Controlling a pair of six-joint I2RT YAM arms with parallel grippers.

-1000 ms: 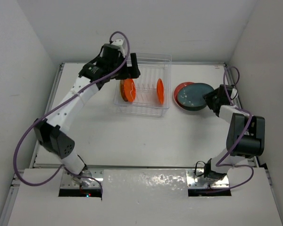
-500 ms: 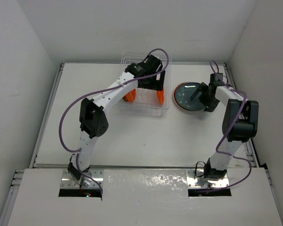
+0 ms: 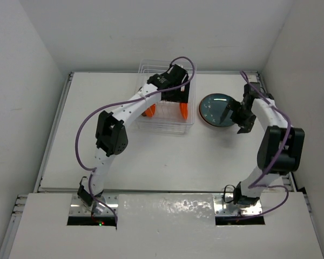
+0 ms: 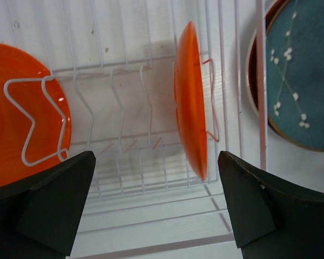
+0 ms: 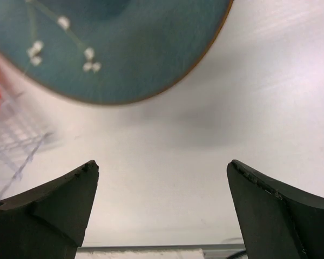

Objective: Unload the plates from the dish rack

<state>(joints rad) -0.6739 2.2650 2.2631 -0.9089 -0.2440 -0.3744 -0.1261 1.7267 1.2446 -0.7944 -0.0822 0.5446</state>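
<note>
The clear wire dish rack (image 3: 163, 127) holds two bright orange plates on edge, one at its left (image 3: 148, 111) and one at its right (image 3: 183, 110). My left gripper (image 3: 171, 100) hangs open over the rack's middle. In the left wrist view the right orange plate (image 4: 190, 129) stands edge-on just beyond my left gripper (image 4: 156, 208), and the left orange plate (image 4: 13, 102) leans behind the rack wires (image 4: 121, 108). A dark teal plate (image 3: 216, 108) lies flat on a red plate (image 3: 203, 120) to the right of the rack. My right gripper (image 3: 234, 120) stands open beside the teal plate (image 5: 124, 48), holding nothing.
White walls close in the table on the left, back and right. The right arm's elbow (image 3: 281, 145) stands near the right wall. Purple cables loop over both arms. A raised white shelf (image 3: 167, 208) lies between the arm bases.
My left arm has swung from the rack's left side to above its middle. My right gripper has opened, left the teal plate on the red one and moved toward the front of the table.
</note>
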